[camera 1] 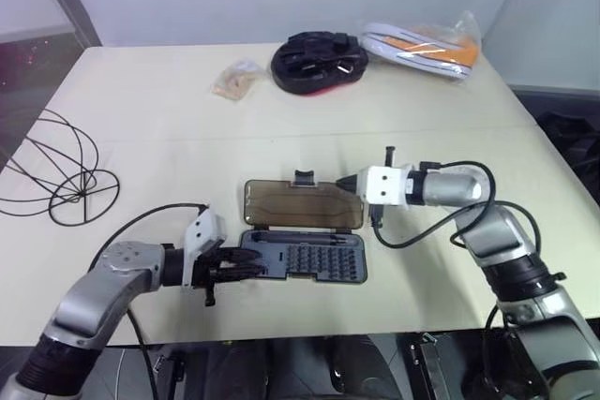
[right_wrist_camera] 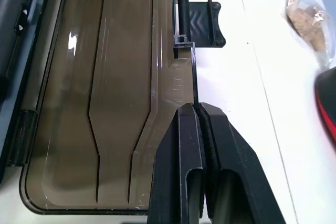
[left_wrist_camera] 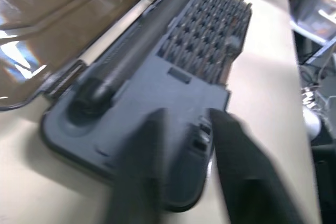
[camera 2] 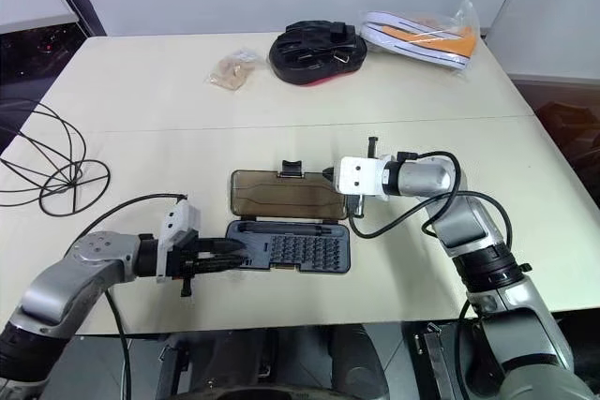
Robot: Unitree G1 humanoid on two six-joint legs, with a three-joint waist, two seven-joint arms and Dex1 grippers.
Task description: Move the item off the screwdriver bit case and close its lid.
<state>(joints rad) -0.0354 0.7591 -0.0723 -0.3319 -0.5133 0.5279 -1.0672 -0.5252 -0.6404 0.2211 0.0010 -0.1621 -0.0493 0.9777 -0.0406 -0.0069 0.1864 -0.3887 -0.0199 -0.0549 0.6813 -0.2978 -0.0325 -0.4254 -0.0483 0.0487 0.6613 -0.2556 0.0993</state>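
Table: pale tabletop (camera 1: 169,100), case near my edge, clutter at the far side.
Item: wire ball (camera 1: 56,170) sits at the far left of the table, well apart from the case, so I judge the first half done.
Case: grey base (camera 1: 305,255) flat on the table, bits exposed, lid still open.
Lid: brown panel (camera 1: 302,203) lies flat behind the base, latch tab (right_wrist_camera: 199,22) pointing away from me.
Left gripper: (camera 1: 246,266) fingers parted over the left end of the base, nothing clamped; it is opening and moving.
Right gripper: (right_wrist_camera: 200,124) fingers shut on the lid's thin far edge near the right corner; looks placed to flip the lid.
Next: I lift the lid over the hinge, then press the latch.
Risk: thin edge may slip off the tip.
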